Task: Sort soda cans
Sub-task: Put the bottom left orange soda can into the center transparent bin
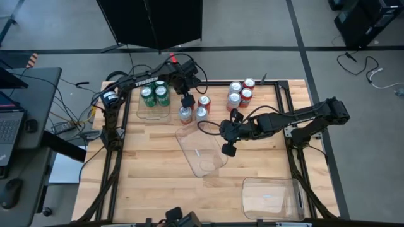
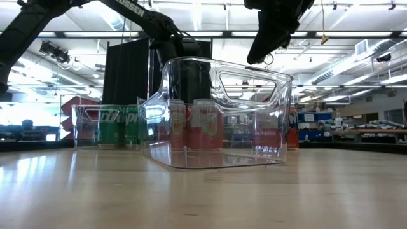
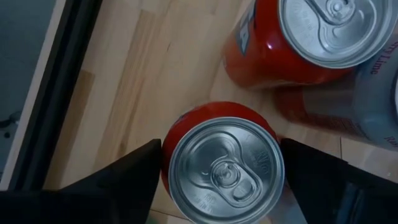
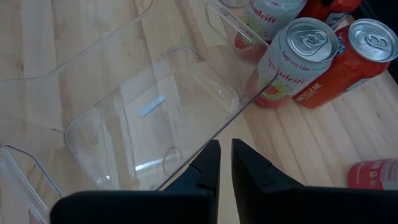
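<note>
Four green cans (image 1: 154, 95) stand together in a clear rectangular plastic tray (image 1: 140, 108) at the far left part of the wooden tabletop (image 1: 145, 170), so this colour seems to be already sorted. What remains are the red and the silver-grey cans, all of them outside any tray. A small group of them (image 1: 194, 112) stands just beside the green tray, and a second group of red and silver-grey cans (image 1: 240, 93) stands farther right, near the far edge.

In the left wrist view, one small red can with a silver top (image 3: 219, 158) sits between the two dark fingers of the left gripper (image 1: 187, 102), one on each side. They are wide apart and I cannot tell if they already press it, so it does not count as held.

The right gripper (image 1: 228, 150) has its fingers clenched, with nothing between them, just at the rim of the empty middle clear tray (image 1: 201, 150). A third clear tray (image 1: 273, 197) lies empty near the front right corner.

My judgement: about one third of the sorting is done, and two colours are left to place.
</note>
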